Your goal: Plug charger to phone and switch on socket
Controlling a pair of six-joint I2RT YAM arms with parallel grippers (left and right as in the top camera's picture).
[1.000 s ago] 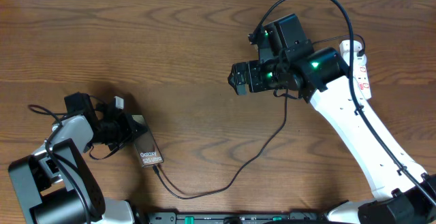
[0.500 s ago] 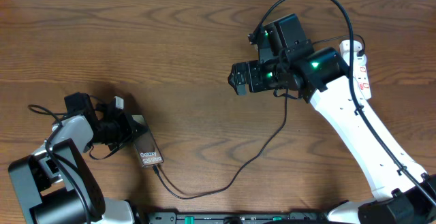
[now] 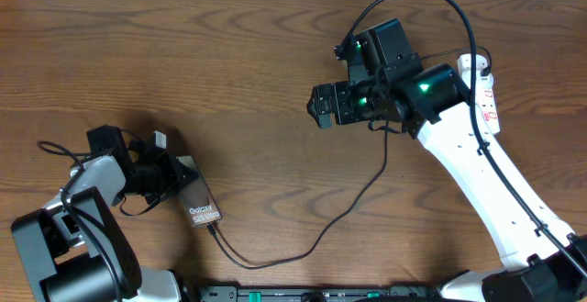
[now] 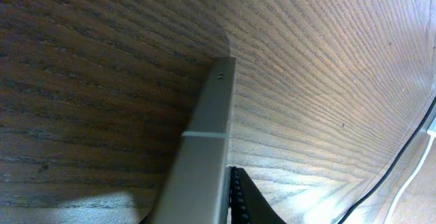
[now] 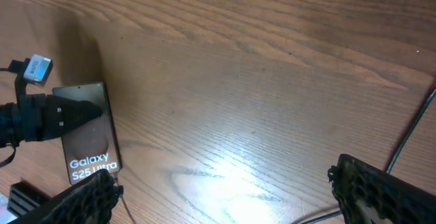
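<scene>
letting go of the phone [image 3: 200,201] near its upper end with the left gripper [image 3: 177,172], lower left of the overhead frame. phone face up on the wood table [image 3: 183,45], slanted, white galaxy lettering near its lower end. in the left wrist view only the phone's thin edge, between the fingers, with one ribbed black pad [image 4: 238,193] flush against its side.

keeping the right gripper [image 3: 320,106] released, fingers spread wide with nothing between them, upper middle of the overhead frame, well apart from the phone.

charger [image 3: 321,233]: thin black cable from the phone's lower edge, curving along the bottom of the frame, then up and right under the right arm. tip touching the phone; fully seated or not, cannot tell.

socket [image 3: 486,89]: white power strip in the upper right of the frame, partly hidden behind the right arm, red markings visible. switch position too small to tell.
</scene>
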